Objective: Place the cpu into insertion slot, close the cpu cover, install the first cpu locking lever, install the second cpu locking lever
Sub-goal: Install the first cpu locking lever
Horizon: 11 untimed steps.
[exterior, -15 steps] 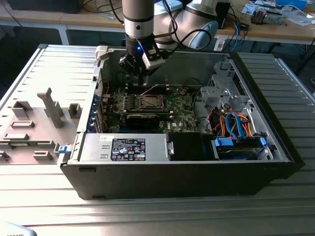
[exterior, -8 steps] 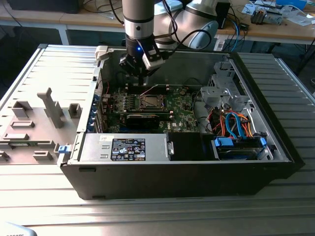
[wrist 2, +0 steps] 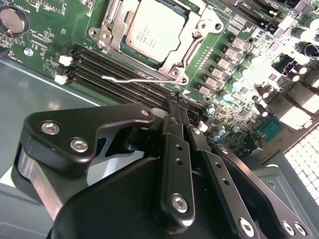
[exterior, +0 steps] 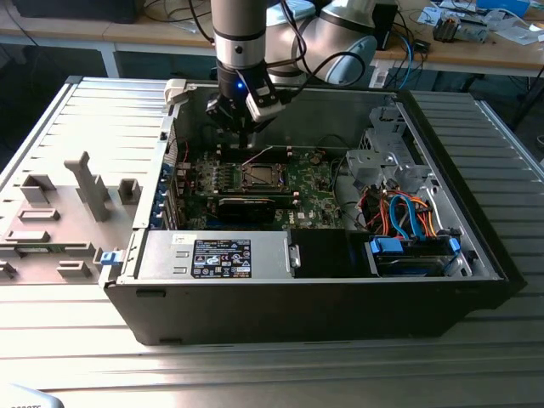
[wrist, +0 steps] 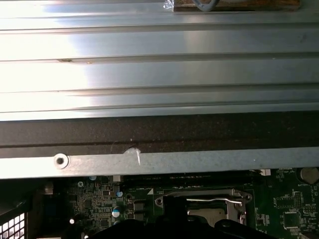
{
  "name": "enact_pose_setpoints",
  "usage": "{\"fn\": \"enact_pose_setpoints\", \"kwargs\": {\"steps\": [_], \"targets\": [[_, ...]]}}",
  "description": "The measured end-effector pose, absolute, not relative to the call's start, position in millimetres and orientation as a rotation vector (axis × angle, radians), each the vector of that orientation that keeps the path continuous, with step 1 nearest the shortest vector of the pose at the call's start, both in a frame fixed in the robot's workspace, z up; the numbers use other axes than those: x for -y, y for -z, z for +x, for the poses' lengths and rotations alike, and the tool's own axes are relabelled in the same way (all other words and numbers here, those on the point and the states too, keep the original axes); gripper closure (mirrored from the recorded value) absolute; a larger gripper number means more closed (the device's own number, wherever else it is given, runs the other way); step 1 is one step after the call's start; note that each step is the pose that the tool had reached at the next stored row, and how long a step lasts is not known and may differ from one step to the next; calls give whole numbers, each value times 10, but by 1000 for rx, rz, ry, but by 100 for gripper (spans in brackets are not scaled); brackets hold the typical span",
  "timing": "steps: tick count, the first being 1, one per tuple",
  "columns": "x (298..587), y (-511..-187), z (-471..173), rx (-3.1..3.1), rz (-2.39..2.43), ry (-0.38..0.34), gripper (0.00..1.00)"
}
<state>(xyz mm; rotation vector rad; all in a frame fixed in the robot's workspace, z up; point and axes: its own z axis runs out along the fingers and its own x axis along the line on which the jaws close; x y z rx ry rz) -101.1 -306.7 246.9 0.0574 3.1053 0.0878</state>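
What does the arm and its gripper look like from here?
The arm is a grey cylinder with a dark band and a small blue light near the wrist, with black cables looping off. The gripper is matte black: slim fingers with hole rows, linkage plates and silver screws.

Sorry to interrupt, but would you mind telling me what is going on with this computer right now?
A single robot arm is working inside an open computer case. The cpu already sits in the insertion slot, with the cpu cover lying closed around it. One thin locking lever sticks out beside the socket, seemingly not latched. The gripper, its fingers together and holding nothing, hovers just next to the socket, close to that lever.
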Motion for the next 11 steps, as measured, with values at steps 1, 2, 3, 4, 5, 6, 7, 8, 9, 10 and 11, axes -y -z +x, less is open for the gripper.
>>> {"fn": "enact_pose_setpoints", "kwargs": {"steps": [1, 2, 3, 4, 5, 6, 7, 8, 9, 10, 11], "targets": [[3067, -2467, -1011, -3105, 57, -88, 89], [3067, -2465, -1011, -3105, 57, -88, 89], [3067, -2461, -1011, -3105, 57, -88, 89], [3067, -2458, -1010, -3105, 57, -88, 89], [3067, -2456, -1010, -3105, 57, -88, 89], [3067, -2454, -1009, -3105, 57, -88, 89], [3067, -2452, -1009, -3105, 57, -88, 89], [3067, -2450, -1008, -3105, 57, -88, 89], [3067, -2446, -1007, -3105, 57, -88, 89], [3067, -2443, -1006, -3105, 57, -88, 89], [3067, -2440, -1004, -3105, 57, -88, 89]]}}
